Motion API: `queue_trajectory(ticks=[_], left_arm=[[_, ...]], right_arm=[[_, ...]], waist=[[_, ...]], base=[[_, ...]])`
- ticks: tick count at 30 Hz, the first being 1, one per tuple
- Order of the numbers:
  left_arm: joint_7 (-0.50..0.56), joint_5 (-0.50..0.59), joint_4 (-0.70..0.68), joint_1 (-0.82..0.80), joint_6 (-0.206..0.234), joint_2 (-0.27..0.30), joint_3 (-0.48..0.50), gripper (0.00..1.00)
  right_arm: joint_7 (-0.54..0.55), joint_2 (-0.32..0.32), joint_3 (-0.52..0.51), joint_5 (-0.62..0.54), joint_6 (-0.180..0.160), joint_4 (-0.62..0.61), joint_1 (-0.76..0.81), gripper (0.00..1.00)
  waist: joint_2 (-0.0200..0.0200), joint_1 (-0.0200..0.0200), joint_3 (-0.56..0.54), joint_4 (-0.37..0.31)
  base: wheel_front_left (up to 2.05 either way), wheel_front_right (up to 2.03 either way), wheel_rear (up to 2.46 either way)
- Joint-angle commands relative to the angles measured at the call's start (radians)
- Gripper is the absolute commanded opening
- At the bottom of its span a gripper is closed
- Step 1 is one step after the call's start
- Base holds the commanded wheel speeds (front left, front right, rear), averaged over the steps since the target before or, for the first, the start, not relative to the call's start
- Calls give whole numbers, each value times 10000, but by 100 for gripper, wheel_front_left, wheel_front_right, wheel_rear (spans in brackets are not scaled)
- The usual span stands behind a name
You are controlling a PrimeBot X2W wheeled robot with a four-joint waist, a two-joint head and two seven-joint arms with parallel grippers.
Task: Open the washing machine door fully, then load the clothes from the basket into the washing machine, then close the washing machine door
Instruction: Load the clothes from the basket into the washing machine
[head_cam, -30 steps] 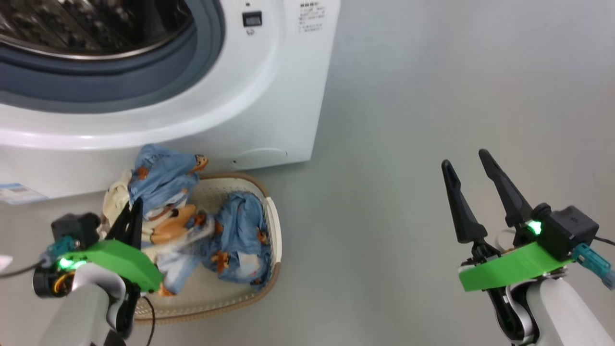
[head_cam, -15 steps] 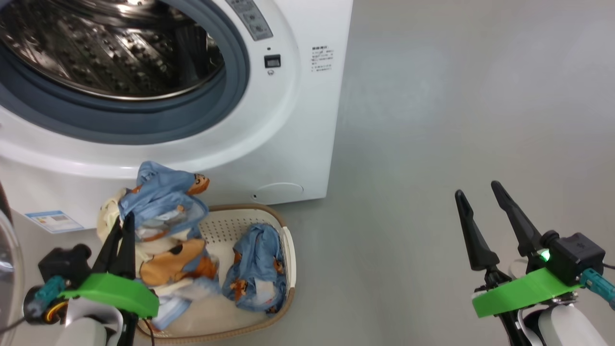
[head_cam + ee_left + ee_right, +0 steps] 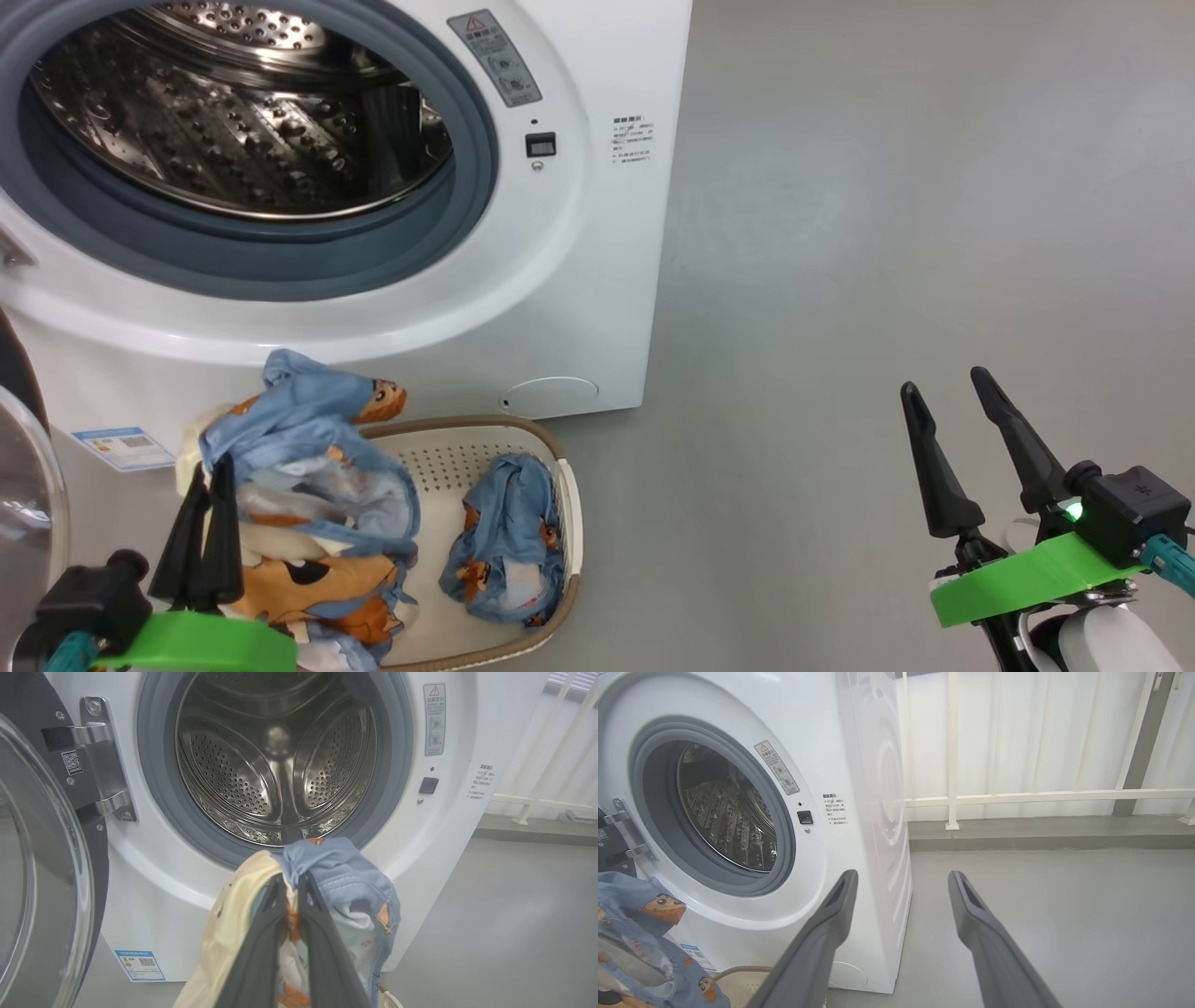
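**Head view.** Against a second ago the whole picture has slid, so the camera has tilted up; that is no move of the things. What has changed is the load. The left gripper [image 3: 210,474], clenched on a bundle of light blue, cartoon-printed clothes [image 3: 317,495], has raised it out of the small cream-white perforated basket [image 3: 560,464]. The basket stands on the grey floor [image 3: 840,280] at the foot of the big white front-loading washing machine [image 3: 579,280]. One crumpled blue piece [image 3: 509,541] lies at the basket's right end, so we judge a second trip is due. The right gripper [image 3: 943,383] hangs spread and empty, well apart.

**Left wrist view.** The clothes [image 3: 345,877] drape over the left gripper [image 3: 292,882], just below the steel perforated drum [image 3: 275,765]. The glossy black round door [image 3: 42,858] stands swung wide.

**Right wrist view.** The right gripper [image 3: 902,875] points at bare floor beside the washing machine [image 3: 859,765], and the clothes [image 3: 644,933] are far to one side.
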Motion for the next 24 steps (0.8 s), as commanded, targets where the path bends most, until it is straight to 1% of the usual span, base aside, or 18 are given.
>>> queue_trajectory(ticks=[1,6,13,19,24], left_arm=[[-91,104,-460,-9,87,176,413,0],[-91,234,-971,389,111,-4,580,0],[-91,421,-1169,384,70,-69,657,0],[-91,446,-969,-167,22,-22,591,0],[-48,453,-618,-1103,-4,105,448,0]], right_arm=[[-82,-151,157,40,46,-257,69,100],[-82,-153,104,32,46,-257,92,100],[-82,-96,39,0,46,-290,106,100],[-82,7,50,-41,46,-311,34,100],[-82,130,63,-61,46,-321,-103,100]], waist=[[0,0,8,-9],[0,0,39,-33],[0,0,201,-65],[0,0,461,-122],[0,0,762,-219]], base=[[0,0,0],[0,0,0],[0,0,0],[0,0,0],[0,0,0]])
